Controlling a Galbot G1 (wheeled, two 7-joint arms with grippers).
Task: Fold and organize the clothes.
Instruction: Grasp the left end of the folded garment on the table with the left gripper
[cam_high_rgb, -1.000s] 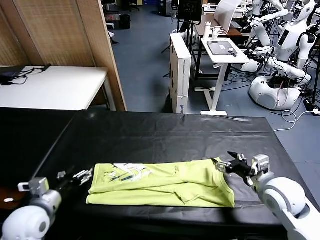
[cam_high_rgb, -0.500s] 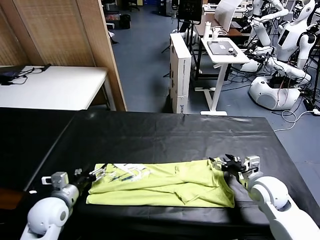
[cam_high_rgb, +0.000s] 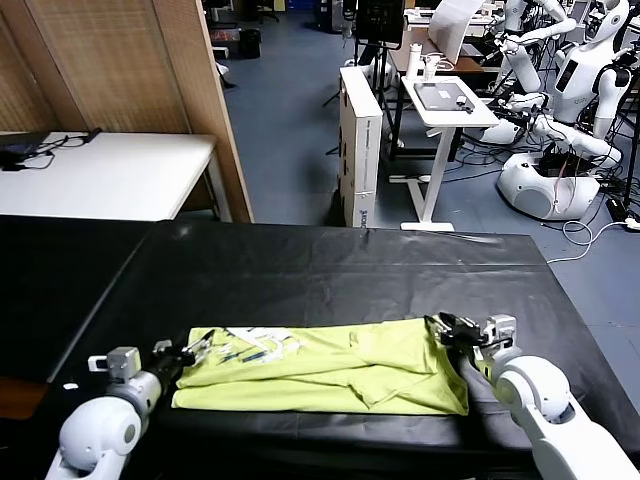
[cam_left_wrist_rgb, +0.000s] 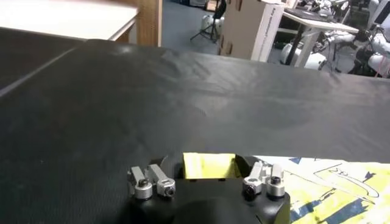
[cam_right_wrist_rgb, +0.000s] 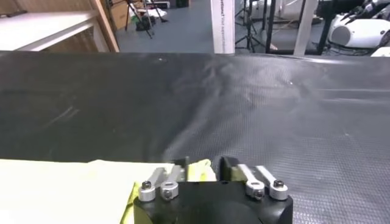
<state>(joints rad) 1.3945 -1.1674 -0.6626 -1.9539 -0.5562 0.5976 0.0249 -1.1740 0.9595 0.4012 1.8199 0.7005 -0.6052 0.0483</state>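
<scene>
Shirt looks light and floppy, so grab the far corners: left gripper at 9 o'clock, right gripper at 3, the right apparently pinching an edge, the left still closing.

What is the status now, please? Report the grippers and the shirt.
Left gripper at T-shirt's far-left corner, right gripper at far-right corner. T-shirt flat, part-folded on black table. Nothing in the way.

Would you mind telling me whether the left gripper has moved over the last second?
Yes. The left gripper has moved toward the T-shirt, from short of its left edge to its far left corner.
</scene>
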